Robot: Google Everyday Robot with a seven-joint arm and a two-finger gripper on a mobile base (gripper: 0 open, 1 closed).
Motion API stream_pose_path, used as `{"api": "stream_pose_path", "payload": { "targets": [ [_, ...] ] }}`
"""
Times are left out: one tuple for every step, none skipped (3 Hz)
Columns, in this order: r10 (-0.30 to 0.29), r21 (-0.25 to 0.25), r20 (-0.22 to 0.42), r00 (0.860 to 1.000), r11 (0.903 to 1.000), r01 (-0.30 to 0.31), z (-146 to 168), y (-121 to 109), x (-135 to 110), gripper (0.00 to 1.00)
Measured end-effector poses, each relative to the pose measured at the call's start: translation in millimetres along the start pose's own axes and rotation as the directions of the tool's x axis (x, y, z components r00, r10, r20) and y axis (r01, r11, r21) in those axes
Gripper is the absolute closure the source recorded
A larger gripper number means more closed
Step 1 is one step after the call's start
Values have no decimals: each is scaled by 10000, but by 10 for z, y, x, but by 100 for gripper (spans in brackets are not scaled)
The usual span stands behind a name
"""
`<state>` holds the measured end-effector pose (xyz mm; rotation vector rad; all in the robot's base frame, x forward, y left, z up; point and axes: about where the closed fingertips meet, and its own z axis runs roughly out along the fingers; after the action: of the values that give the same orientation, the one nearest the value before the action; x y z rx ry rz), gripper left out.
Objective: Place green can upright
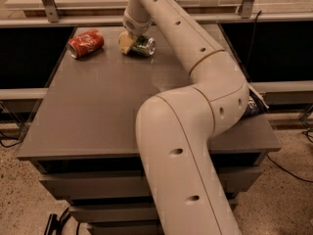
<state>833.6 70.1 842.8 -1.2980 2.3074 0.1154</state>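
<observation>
The green can [145,46] lies on its side at the far end of the grey table [107,106], its silver end facing right and toward me. My gripper [131,41] reaches down from the long white arm [195,97] and sits right at the can's left part, touching or closely around it. The gripper covers part of the can. The can rests on the tabletop.
A red soda can [86,43] lies on its side at the far left of the table, a short way left of the gripper. A metal rail and shelf [73,18] run behind the table's far edge. A dark object [254,105] sits by the arm's elbow at the right edge.
</observation>
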Motion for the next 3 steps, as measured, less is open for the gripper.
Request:
{"api": "stream_pose_path", "payload": {
  "targets": [
    [-194, -75, 25, 9998, 9998, 195, 8, 21, 0, 100],
    [-195, -75, 26, 9998, 9998, 195, 0, 20, -3, 100],
    [-278, -83, 58, 9996, 9996, 279, -19, 27, -5, 100]
  ]
}}
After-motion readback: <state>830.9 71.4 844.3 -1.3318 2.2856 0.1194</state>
